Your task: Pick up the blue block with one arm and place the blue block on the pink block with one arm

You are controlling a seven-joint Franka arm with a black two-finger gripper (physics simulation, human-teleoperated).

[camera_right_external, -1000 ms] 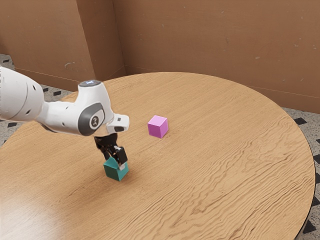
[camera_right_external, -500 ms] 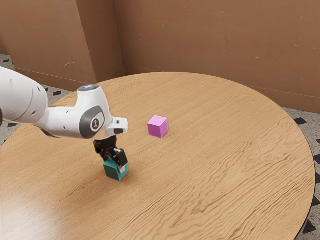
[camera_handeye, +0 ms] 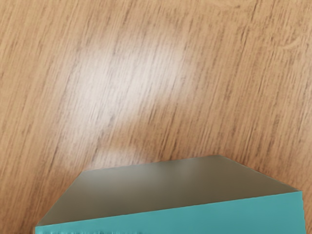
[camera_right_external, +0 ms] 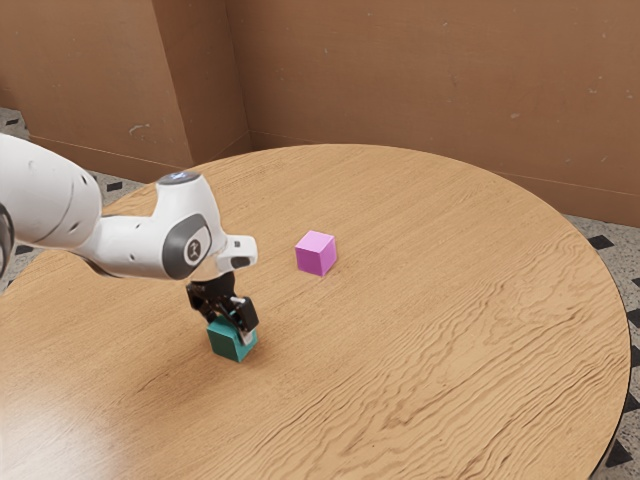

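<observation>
The blue block (camera_right_external: 233, 345), a teal-blue cube, rests on the round wooden table (camera_right_external: 430, 330) toward the exterior view's left. My black gripper (camera_right_external: 230, 316) hangs straight down over it, open, with its fingertips low around the cube's upper part. Under my hand in the wrist view, the blue block (camera_handeye: 185, 214) shows its bright teal top and a shaded side. The pink block (camera_right_external: 316, 252) sits alone on the table, further back and toward the exterior view's right of the blue one, with a clear gap between them.
Brown walls stand behind the table (camera_right_external: 400, 80). The table's far and right edges drop to a speckled floor (camera_right_external: 610, 250). Bare wood lies all around both cubes.
My hand has sunk a little lower onto the blue block, and the arm has settled slightly. Both blocks stay where they were.
</observation>
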